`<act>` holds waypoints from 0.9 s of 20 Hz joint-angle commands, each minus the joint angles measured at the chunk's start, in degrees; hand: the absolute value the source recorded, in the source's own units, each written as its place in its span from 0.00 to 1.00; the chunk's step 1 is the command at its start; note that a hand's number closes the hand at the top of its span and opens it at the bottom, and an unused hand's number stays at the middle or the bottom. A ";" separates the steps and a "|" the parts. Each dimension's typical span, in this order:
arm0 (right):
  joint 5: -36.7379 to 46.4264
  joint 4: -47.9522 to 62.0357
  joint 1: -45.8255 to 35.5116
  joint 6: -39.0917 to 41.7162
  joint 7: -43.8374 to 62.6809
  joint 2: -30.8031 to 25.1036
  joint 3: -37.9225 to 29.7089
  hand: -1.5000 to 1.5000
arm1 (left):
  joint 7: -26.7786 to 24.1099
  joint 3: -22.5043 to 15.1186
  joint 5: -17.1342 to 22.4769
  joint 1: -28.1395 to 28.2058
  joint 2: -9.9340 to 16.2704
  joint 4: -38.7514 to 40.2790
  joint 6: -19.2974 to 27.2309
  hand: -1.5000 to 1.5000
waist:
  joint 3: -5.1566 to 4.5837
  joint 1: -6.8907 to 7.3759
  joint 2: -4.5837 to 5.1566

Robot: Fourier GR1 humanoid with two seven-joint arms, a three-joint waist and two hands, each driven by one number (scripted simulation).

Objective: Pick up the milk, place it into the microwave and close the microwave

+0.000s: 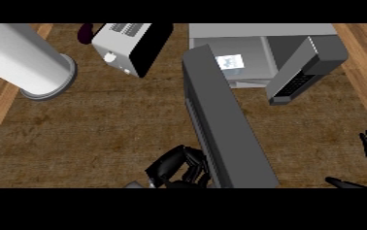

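The small white milk carton (230, 62) already stands inside the grey box-shaped microwave (261, 30); its long dark-grey door (225, 122) hangs open. The black left hand (175, 168), fingers curled, seemingly empty, sits beside the door's near edge. Closing remains.

One microwave (301, 49) stands on the table (108, 122), with one door (225, 122) swung open. One milk carton (231, 62) sits inside it. One toaster (129, 47) is on the table, and one grey cylinder (32, 61) at the left. One small dark thing (86, 30) shows beside the toaster; what it is cannot be told. Two hands are in view: the left hand (175, 168) by the door, and the right hand (347, 183) at the lower right edge, only partly seen.
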 commanded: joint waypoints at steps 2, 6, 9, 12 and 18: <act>-0.75 0.14 -0.94 7.18 -5.29 -0.29 0.68 0.00 | -2.31 -9.74 3.09 -5.92 -0.06 10.15 5.16 1.00 | -0.05 -0.08 0.18; -1.37 -2.47 -0.54 10.19 -5.46 -1.27 2.06 0.00 | -4.33 -17.13 9.51 -10.23 -0.06 9.29 11.09 1.00 | -0.11 -1.66 0.27; -1.43 -5.56 -1.23 9.20 -4.20 0.61 3.97 0.00 | -5.62 -19.61 15.45 -12.24 -0.04 9.06 15.21 1.00 | -0.21 -2.85 0.44; -1.56 -8.12 -1.60 9.07 -3.43 0.58 5.34 0.00 | -6.77 -20.43 18.32 -15.53 -0.01 10.62 19.24 1.00 | -0.27 -4.37 0.72; -3.98 -13.00 -1.54 10.75 0.55 -2.52 5.99 0.00 | -5.67 -23.57 25.56 -19.37 0.00 9.27 26.54 0.00 | -0.37 -6.77 0.75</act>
